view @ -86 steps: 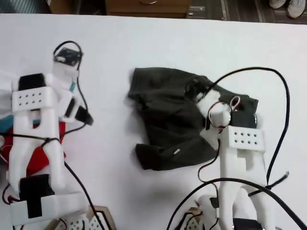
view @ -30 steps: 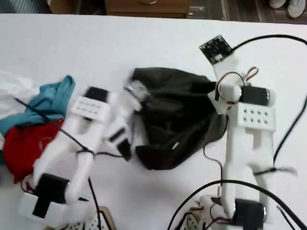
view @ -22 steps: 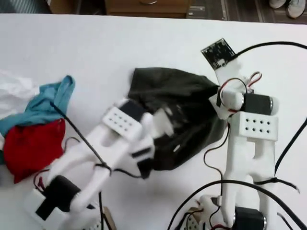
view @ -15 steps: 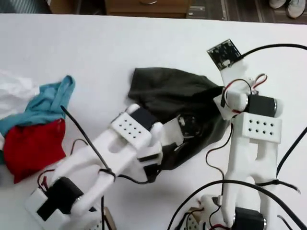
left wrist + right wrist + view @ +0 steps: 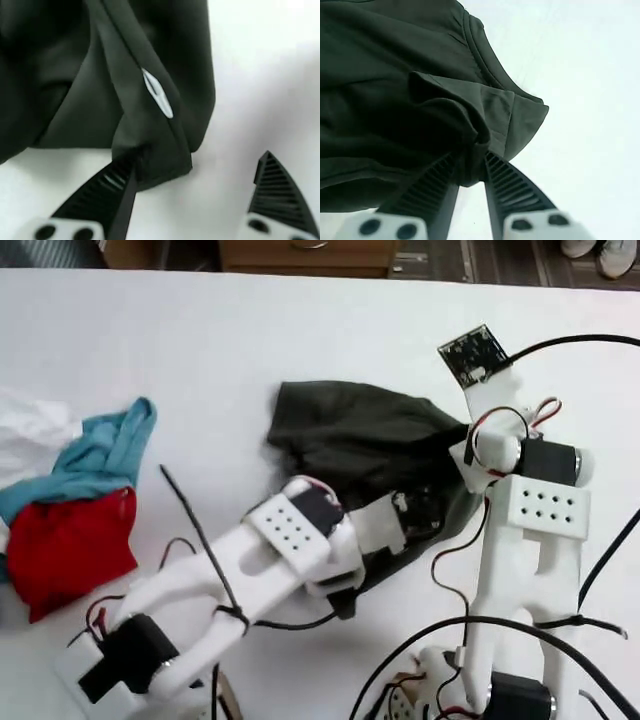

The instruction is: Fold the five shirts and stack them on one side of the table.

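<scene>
A dark green shirt [image 5: 350,435] lies crumpled in the middle of the table. My left gripper [image 5: 415,512] hangs over its near edge. In the left wrist view that gripper [image 5: 200,162] is open, one finger [image 5: 112,190] touching the shirt's hem [image 5: 150,165], which is near a small white label [image 5: 157,97]. My right gripper [image 5: 458,442] sits at the shirt's right side. In the right wrist view it [image 5: 472,160] is shut on a bunched fold of the dark shirt [image 5: 395,110]. A red shirt [image 5: 65,545], a teal shirt [image 5: 100,455] and a white shirt [image 5: 30,430] are heaped at the table's left edge.
The left arm [image 5: 230,590] stretches diagonally from the near left corner to the centre. Black cables [image 5: 470,625] loop around the right arm's base. Bare white table [image 5: 250,330] spans the far side, with furniture beyond it.
The left arm swung from the left side across to the dark shirt's near edge. The right arm shifted slightly to the right with the shirt's fold in its grip.
</scene>
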